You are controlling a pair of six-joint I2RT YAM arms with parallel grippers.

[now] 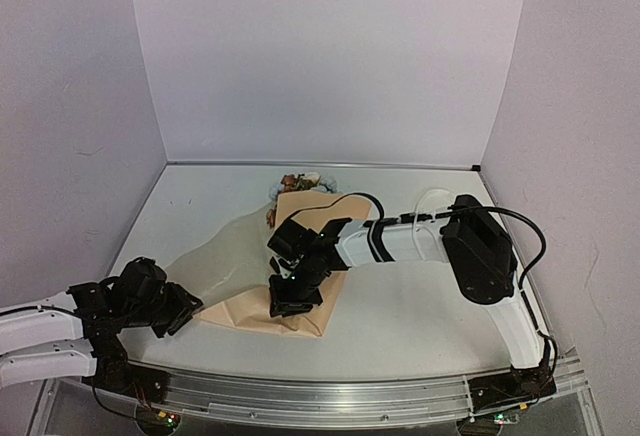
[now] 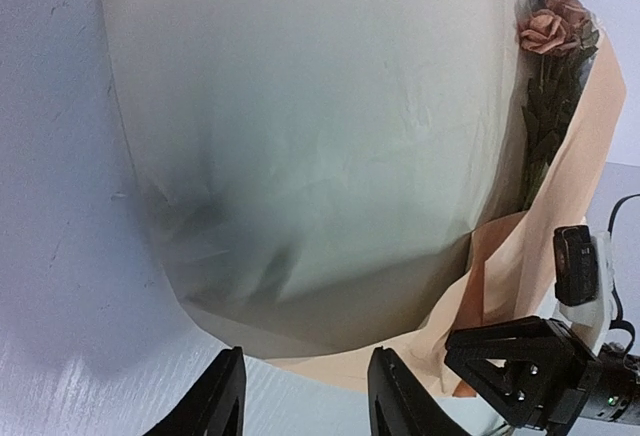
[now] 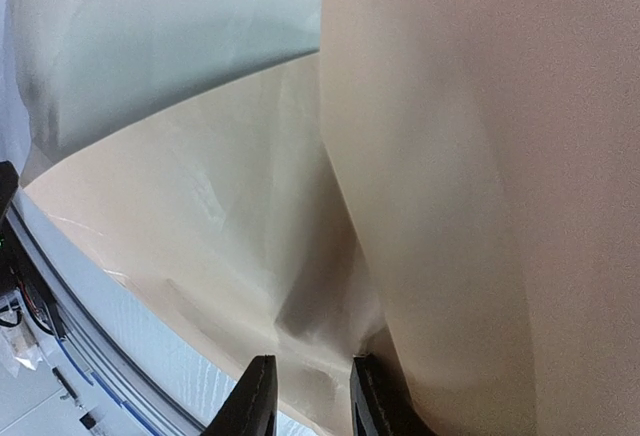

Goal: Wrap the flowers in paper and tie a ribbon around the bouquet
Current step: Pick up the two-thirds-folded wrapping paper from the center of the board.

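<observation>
The tan kraft paper (image 1: 250, 313) lies mid-table, its right part folded over the stems. The flowers (image 1: 298, 182) show pink and pale-blue heads at its far end, and their leaves and heads (image 2: 550, 31) appear in the left wrist view. My right gripper (image 1: 293, 306) points down onto the paper's near end. In its wrist view the jaws (image 3: 313, 396) stand apart over a puckered fold of paper (image 3: 480, 156). My left gripper (image 1: 185, 311) sits low at the near left, open (image 2: 310, 396), just short of the paper's edge (image 2: 350, 366), holding nothing. The ribbon is out of view.
A pale grey-green sheet (image 1: 215, 256) lies on the kraft paper's left half and curls upward (image 2: 320, 136). A metal rail (image 1: 330, 396) runs along the table's near edge. White walls close the table at the left, back and right. The right arm (image 1: 480, 246) reaches in from the right.
</observation>
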